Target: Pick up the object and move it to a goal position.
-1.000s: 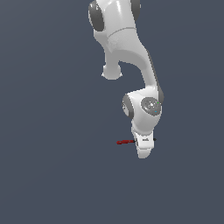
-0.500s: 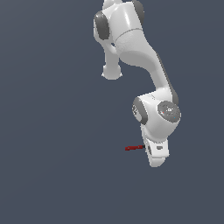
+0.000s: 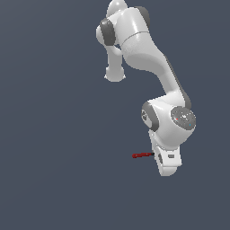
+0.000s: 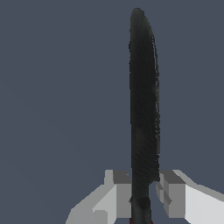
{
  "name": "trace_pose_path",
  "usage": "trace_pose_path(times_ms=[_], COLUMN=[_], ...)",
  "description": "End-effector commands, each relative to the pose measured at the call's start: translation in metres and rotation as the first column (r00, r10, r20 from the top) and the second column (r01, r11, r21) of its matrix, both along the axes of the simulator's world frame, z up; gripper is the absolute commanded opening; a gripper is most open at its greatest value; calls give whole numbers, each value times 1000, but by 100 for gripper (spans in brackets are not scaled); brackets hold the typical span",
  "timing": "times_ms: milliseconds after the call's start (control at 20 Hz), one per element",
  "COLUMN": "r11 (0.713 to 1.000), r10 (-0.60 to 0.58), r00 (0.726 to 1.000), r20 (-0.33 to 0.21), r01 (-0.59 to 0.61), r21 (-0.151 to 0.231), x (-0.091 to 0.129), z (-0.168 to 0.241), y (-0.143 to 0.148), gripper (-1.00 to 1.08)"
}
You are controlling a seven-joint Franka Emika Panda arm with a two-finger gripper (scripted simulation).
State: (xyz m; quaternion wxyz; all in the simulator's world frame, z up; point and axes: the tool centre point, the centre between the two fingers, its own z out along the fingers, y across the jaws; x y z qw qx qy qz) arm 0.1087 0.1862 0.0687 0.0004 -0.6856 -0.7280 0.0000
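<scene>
The object [image 3: 143, 155] is a knife whose red half sticks out level from the hand toward the exterior view's left. Its black half [image 4: 143, 100] fills the wrist view, running lengthwise away between the fingers. My gripper [image 4: 143, 192] is shut on the object, with a grey fingertip pad [image 4: 120, 192] pressing on each side. In the exterior view my gripper [image 3: 155, 155] sits at the lower end of the white arm, and the hand body hides the fingers. The knife hangs in the air with nothing under it.
The white arm [image 3: 143, 49] reaches down from the top of the exterior view, with its wrist joint [image 3: 177, 121] just above the hand. Only a plain dark blue-grey background surrounds it. No goal marker shows.
The arm has swung toward the exterior view's right and a little lower, carrying the knife along in the same grip.
</scene>
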Motion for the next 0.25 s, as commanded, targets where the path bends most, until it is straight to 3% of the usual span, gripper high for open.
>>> trace_pose_path(times_ms=[0,200], r11=[1000,1000], r10=[0,0], r00=[1000,1000], r20=[0,0], r01=[0,0], r21=[0,0], x=[2,3], z=[1,1], y=[2,2], gripper=[-100,-100])
